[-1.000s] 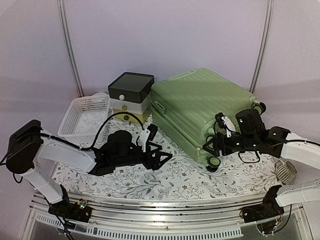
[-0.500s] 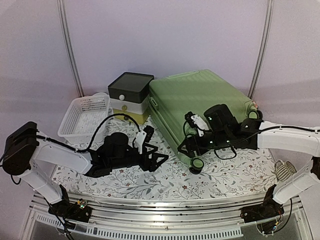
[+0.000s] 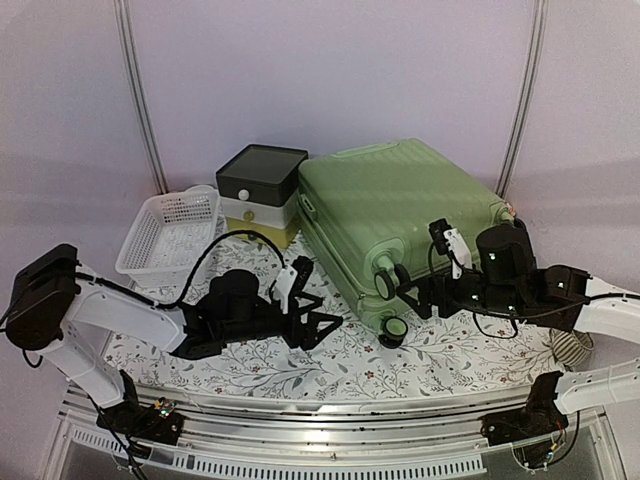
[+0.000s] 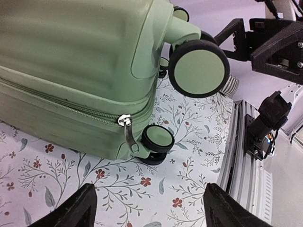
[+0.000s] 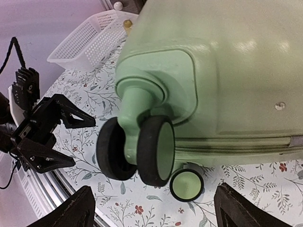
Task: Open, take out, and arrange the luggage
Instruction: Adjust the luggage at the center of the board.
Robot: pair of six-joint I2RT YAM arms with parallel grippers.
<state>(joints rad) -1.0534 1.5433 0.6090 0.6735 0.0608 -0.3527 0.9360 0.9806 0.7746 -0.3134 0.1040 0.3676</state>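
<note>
The zipped luggage [image 3: 400,212] lies on a floral cloth [image 3: 300,368] before a plain lilac wall [image 3: 330,70]. A box [image 3: 260,185] and a basket [image 3: 165,235] stand left of it. By its near wheels, the left gripper [image 3: 320,312] and the right gripper [image 3: 408,296] both gape wide, holding nothing.

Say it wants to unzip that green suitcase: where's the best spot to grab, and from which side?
Probably the small metal zipper pull at the suitcase's near corner, beside the lower wheel. It hangs loose from the seam as a thin, narrow tab, so a pinch across it, coming in low over the tablecloth from the front, seems best. The open left gripper faces it.
</note>
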